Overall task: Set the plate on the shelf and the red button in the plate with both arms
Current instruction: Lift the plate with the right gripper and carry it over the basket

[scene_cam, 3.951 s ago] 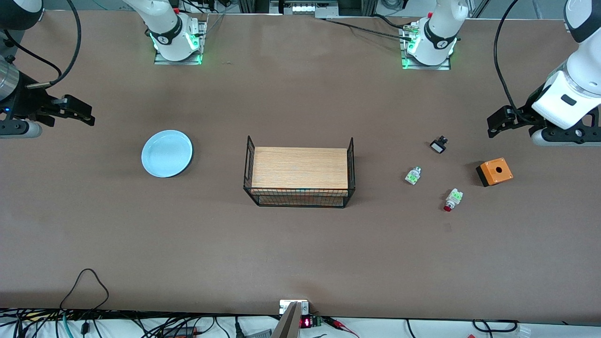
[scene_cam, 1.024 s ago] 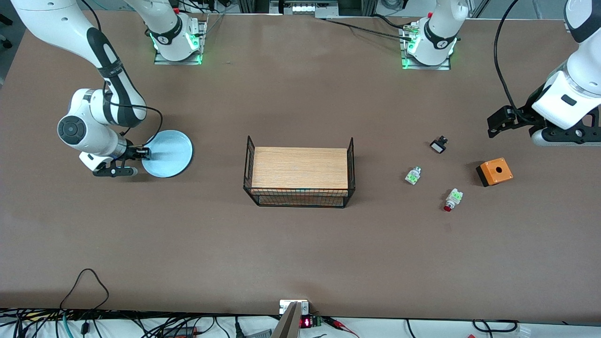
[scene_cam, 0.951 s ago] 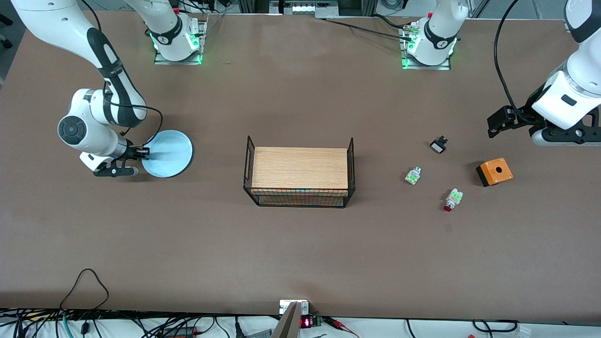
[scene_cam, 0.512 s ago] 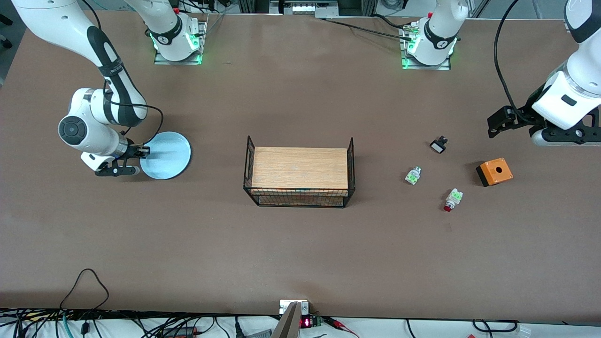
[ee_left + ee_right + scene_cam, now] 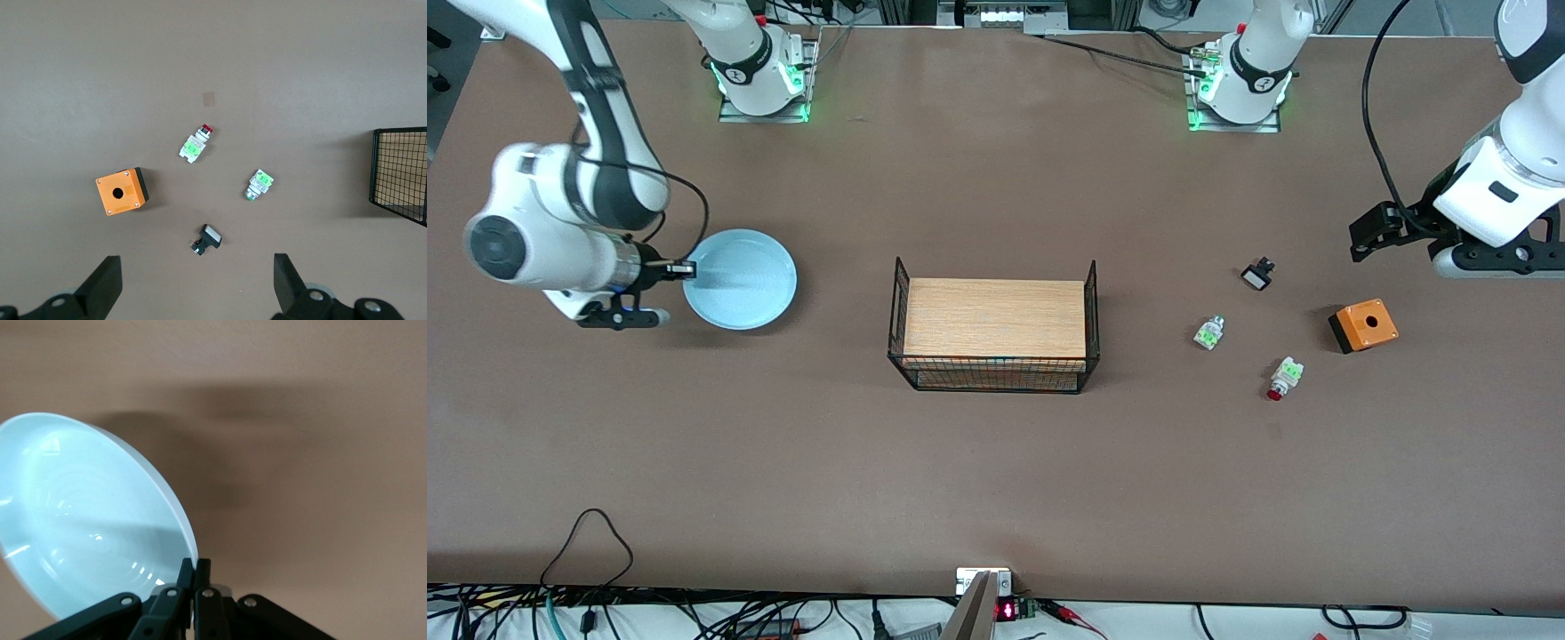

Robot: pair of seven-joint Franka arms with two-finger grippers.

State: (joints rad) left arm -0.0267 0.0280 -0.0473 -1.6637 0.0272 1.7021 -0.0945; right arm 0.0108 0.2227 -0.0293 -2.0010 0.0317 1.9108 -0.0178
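Counting first: one plate (image 5: 740, 279), one red button (image 5: 1282, 378), one similar white-green piece w/o red cap (image 5: 1208, 332), one small black-and-white piece (image 5: 1257, 274), one orange box (image 5: 1363, 325) w/ a hole in its top, one wire basket (image 5: 993, 325) w/ a wooden board inside. Two arms, two grippers.

My right gripper (image 5: 680, 268) was pinching the plate's rim, at the edge toward the right arm's end of the table. Its fingers (image 5: 194, 577) were pressed together on the rim in the right wrist view, w/ the plate (image 5: 80, 513) tilted up off the table and casting a shadow beneath. Plate hung beside the basket, toward the right arm's end.

My left gripper (image 5: 1369, 233) waited up in the air over bare table at the left arm's end, fingers (image 5: 101, 287) spread wide and holding nothing. Red button (image 5: 196, 143) lay on the table nearer the front camera than the orange box (image 5: 121, 192), well apart from that gripper. White-green piece (image 5: 259, 184) sat between the button and the basket (image 5: 400, 173); black-and-white piece (image 5: 207, 238) farther from the front camera than both.
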